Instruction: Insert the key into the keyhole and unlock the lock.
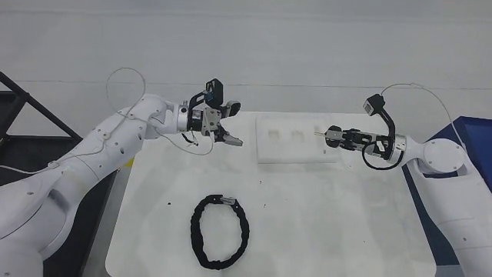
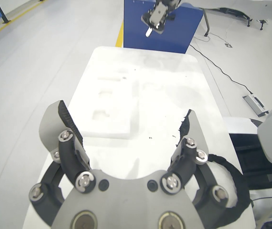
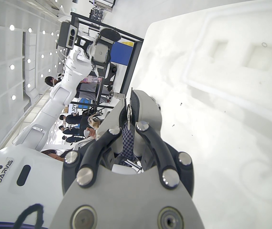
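Bright overhead ceiling lamps [image 3: 11,27]; table [image 2: 174,84] overexposed, glary; shadows faint; wrist views bowed at edges.

place: robotics lab | cues: grey floor [image 1: 246,31], yellow line [image 2: 119,36], blue cabinet [image 2: 132,24]

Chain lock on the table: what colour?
The chain lock is black, best seen in the top view.
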Robot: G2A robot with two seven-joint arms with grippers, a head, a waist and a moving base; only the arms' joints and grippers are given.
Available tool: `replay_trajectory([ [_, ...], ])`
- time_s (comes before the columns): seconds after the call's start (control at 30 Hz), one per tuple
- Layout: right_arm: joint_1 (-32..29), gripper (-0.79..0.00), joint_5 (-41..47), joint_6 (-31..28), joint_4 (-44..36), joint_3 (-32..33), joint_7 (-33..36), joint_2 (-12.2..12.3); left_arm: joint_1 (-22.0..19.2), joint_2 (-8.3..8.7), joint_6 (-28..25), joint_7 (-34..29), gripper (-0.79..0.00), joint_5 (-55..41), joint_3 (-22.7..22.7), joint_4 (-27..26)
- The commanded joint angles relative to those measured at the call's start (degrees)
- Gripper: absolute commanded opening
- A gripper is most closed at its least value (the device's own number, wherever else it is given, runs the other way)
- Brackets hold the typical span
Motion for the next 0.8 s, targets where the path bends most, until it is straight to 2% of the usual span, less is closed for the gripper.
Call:
replay_trajectory([
  [0.0,0.0,-0.785,0.0,0.0,0.0,0.0,0.0,0.0,0.97,0.7,0.0,-0.67,0.0,2.09,-0.01,-1.36],
  [0.1,0.0,-0.785,0.0,0.0,0.0,0.0,0.0,0.0,2.2,1.3,0.0,-0.55,0.0,5.99,-0.01,-3.09],
  [0.37,0.0,-0.785,0.0,0.0,0.0,0.0,0.0,0.0,6.33,1.56,0.0,6.27,0.0,18.74,-0.01,-5.19],
  [0.57,0.0,-0.785,0.0,0.0,0.0,0.0,0.0,0.0,9.5,1.25,0.0,12.57,0.0,29.04,-0.01,-3.94],
  [0.77,0.0,-0.785,0.0,0.0,0.0,0.0,0.0,0.0,11.69,0.91,0.0,22.96,0.0,41.26,-0.01,-0.93],
])
